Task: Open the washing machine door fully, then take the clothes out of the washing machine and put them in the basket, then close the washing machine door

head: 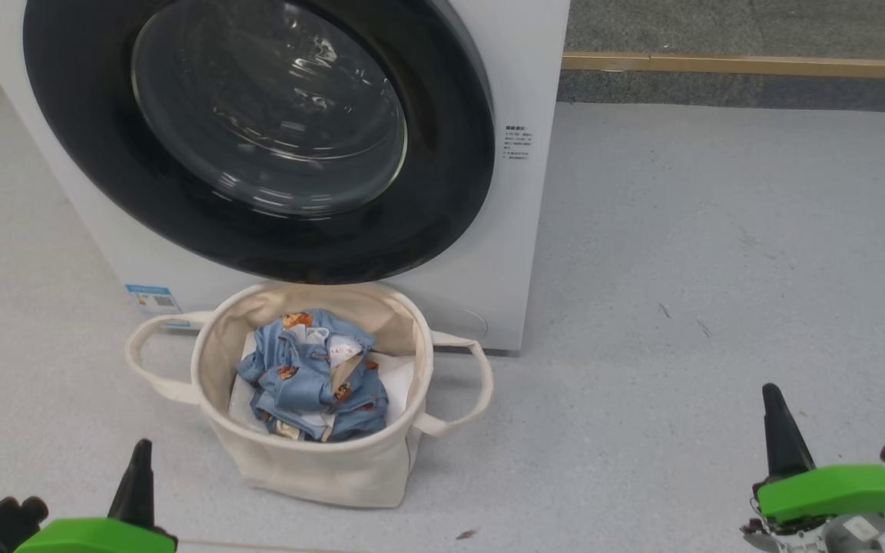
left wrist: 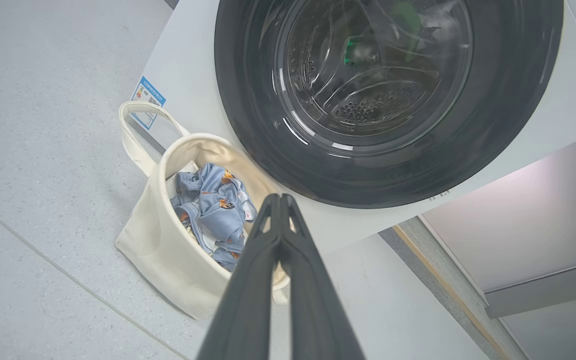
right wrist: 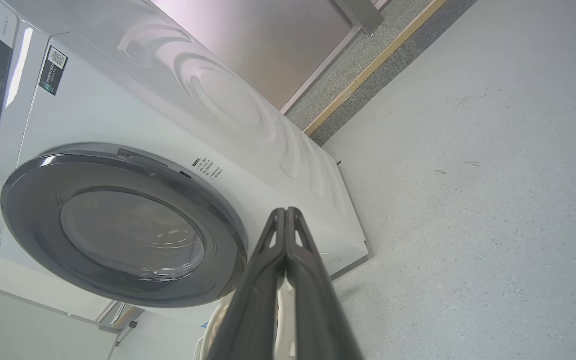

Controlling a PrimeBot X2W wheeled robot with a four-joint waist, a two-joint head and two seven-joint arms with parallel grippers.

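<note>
Right wrist view: basket mostly behind the right tool.

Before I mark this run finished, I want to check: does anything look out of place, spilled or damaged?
Nothing stands out. The washing machine door looks shut, and the clothes lie inside the basket, which stands upright in front of the washing machine with nothing hanging over its rim. The floor has a few dark specks.
</note>
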